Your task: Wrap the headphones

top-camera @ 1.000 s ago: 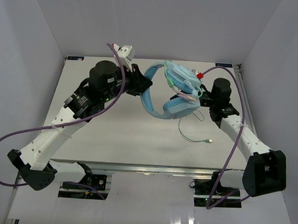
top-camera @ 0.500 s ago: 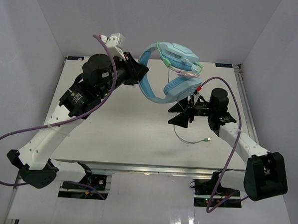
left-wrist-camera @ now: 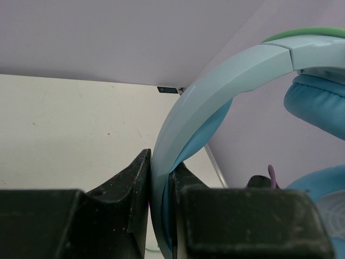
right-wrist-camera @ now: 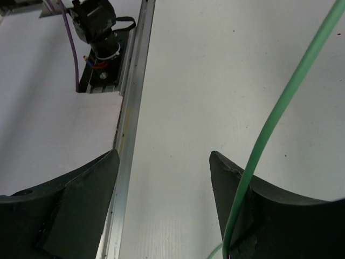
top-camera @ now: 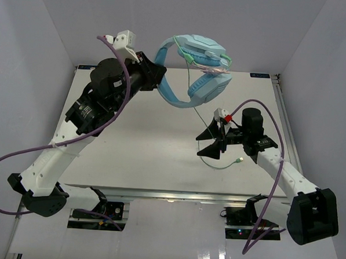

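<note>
Aloft, headphones (top-camera: 205, 54) (in left end effector (top-camera: 160, 77))

light: brt, even, diffuse | shdws: faint, soft | glare: glossy front panel (top-camera: 207, 256) | focus: ok

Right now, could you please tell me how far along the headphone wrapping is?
Done: the left gripper is shut on the headband, holding the headphones off the table, and some cable seems to lie across the earcups. In hand: the right gripper is open with the hanging cable beside one finger. Left: the loose tail and plug on the table are not yet wound.
</note>
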